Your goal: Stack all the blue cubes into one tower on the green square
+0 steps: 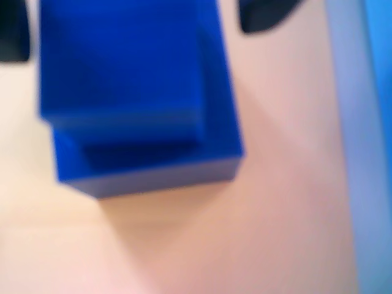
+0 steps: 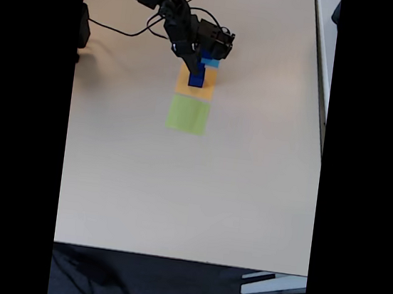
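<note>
The gripper sits down over the blue cubes — stacked on the orange square, just beyond the bare green square on the counter — its grip impossible to judge.

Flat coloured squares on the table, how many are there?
3, in a row in the fixed view: the green square nearest, the orange square behind it, the light-blue square farthest, mostly hidden by the gripper.

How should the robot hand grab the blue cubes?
Best guess: from above, pinching the two opposite flat sides of the blue cubes. In the fixed view they stand upright on the orange square, and the hand is right over them. In the wrist view a smaller cube sits on a bigger one, so gripping low may lift both.
</note>
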You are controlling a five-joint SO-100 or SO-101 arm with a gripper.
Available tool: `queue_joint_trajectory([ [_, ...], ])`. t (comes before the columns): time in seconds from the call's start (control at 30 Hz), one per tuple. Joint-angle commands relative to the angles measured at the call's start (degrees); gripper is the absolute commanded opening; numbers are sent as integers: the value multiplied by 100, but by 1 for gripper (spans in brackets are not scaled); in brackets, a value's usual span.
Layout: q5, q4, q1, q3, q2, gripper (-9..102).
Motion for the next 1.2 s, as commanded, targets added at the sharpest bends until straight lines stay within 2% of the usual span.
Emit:
queue_joint_trajectory([
  [0.0,-123,308,26,-606,360,18],
  [0.2,-466,853,132,-1230,457,18],
  [0.57,-976,1222,53,-2083,853,26],
  [0.93,-114,1934,-923,-4421,-70,26],
  [1.17,729,2004,-1424,-4658,-580,26],
])
